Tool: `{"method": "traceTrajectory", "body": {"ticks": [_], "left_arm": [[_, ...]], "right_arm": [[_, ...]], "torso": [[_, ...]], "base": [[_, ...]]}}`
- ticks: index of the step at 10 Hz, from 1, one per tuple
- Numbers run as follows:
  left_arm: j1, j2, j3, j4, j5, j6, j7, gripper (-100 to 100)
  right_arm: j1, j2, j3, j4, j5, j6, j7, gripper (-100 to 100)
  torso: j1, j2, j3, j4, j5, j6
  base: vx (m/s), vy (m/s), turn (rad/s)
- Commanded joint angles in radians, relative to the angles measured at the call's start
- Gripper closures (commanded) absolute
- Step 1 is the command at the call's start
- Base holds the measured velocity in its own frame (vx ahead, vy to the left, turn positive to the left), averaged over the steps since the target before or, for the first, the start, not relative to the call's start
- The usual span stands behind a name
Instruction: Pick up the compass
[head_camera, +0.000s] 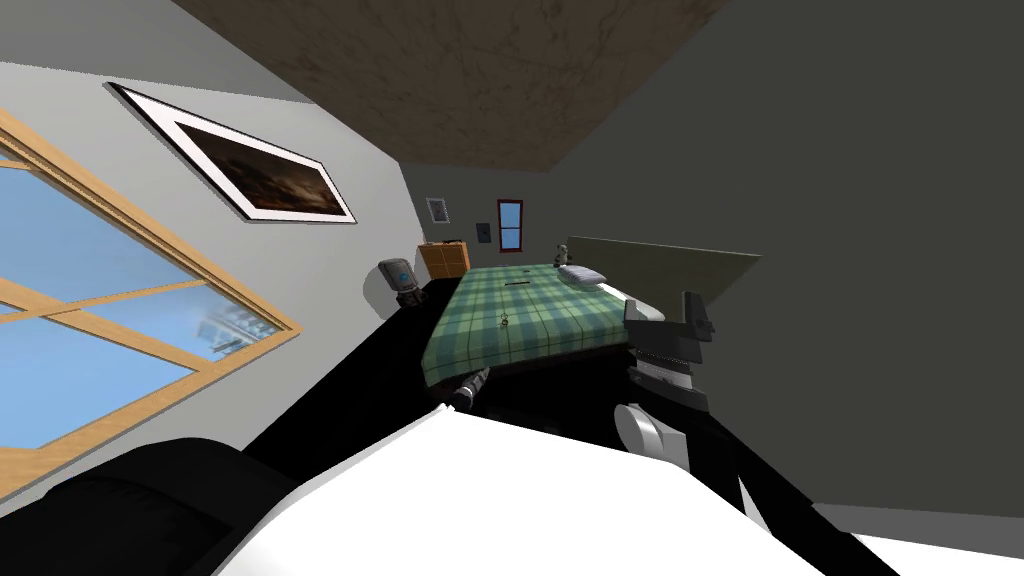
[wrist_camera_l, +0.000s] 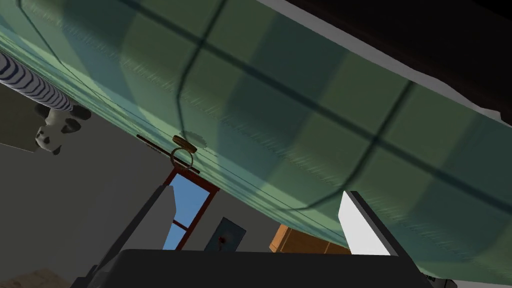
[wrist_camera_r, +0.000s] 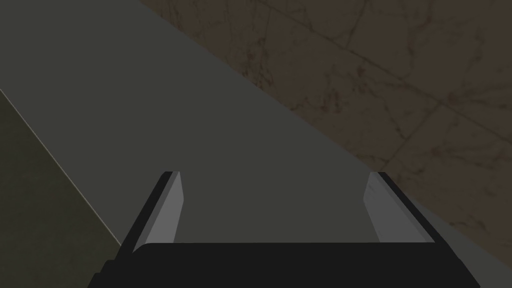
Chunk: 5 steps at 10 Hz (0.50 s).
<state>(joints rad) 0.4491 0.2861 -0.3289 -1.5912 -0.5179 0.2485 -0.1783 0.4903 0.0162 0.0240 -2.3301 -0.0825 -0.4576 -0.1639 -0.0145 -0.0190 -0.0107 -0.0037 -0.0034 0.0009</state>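
Your left end effector (wrist_camera_l: 258, 191) hovers low at the near edge of the bed (head_camera: 545, 325). Its 2 fingers (wrist_camera_l: 161, 215) are spread wide with nothing between them. The compass (wrist_camera_l: 183, 146) lies on the bed's green checked blanket ahead of those fingers, apart from them and closer to the line of 1 finger than the other. It is a small round brass-coloured case with a ring on it. In the head view you see it near the middle of the bed. A thin dark stick (wrist_camera_l: 145, 139) lies beyond it. A pillow (head_camera: 582, 274) and a small black-and-white toy (wrist_camera_l: 52, 131) sit at the far end. Your right end effector (wrist_camera_r: 274, 175) is raised beside the bed's near right corner, fingers wide apart, holding nothing.
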Motion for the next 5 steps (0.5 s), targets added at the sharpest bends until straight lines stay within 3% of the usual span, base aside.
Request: {"method": "traceTrajectory", "body": {"ticks": [1,5], "left_arm": [[-0.011,0.034,-0.022,0.033,-0.028,0.047,0.003,-100],[-0.045,0.094,-0.062,0.098,-0.09,0.124,0.007,-100]], "right_arm": [[0.0,0.0,0.0,0.0,0.0,0.0,0.0,0],[0.0,0.0,0.0,0.0,0.0,0.0,0.0,0]], "torso": [[0.0,0.0,0.0,0.0,0.0,0.0],[0.003,0.0,0.0,0.0,0.0,0.0]], "base": [[0.276,-0.197,0.036],[0.257,-0.163,-0.008]]}}
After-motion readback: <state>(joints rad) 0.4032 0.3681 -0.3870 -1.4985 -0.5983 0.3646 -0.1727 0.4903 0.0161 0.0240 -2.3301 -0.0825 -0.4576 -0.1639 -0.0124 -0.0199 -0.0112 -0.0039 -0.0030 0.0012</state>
